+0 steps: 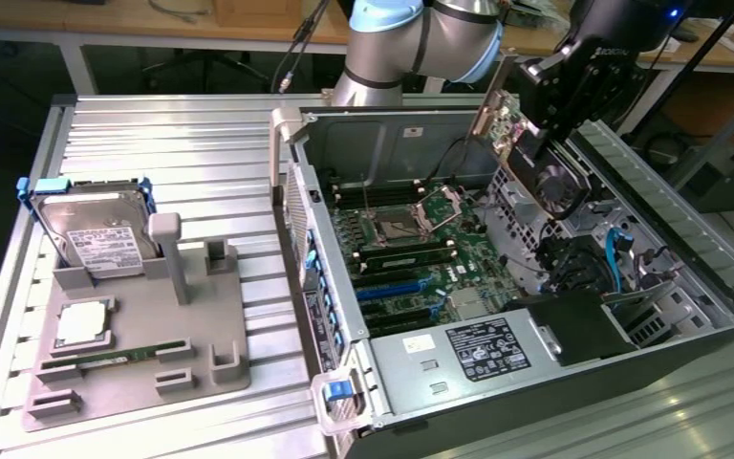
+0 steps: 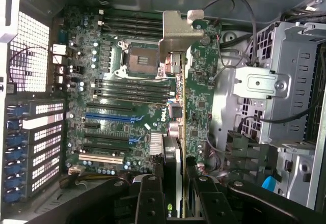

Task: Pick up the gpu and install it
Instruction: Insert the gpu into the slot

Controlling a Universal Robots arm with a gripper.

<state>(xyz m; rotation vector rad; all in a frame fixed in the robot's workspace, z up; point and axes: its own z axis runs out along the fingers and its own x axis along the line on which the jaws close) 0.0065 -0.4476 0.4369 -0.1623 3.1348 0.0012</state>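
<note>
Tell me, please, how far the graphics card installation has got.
Done: the graphics card is picked up. In hand: the gripper is shut on it, holding it over the open computer case, above the motherboard. Left: seating it; the blue slot is bare.

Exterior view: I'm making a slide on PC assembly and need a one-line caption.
The gripper, shut on the gpu, holds it over the motherboard in the open computer case.

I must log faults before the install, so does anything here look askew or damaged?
Nothing looks damaged or spilled. The gripper holds the gpu tilted above the open case, not in any slot. The processor socket lies open and empty.
</note>
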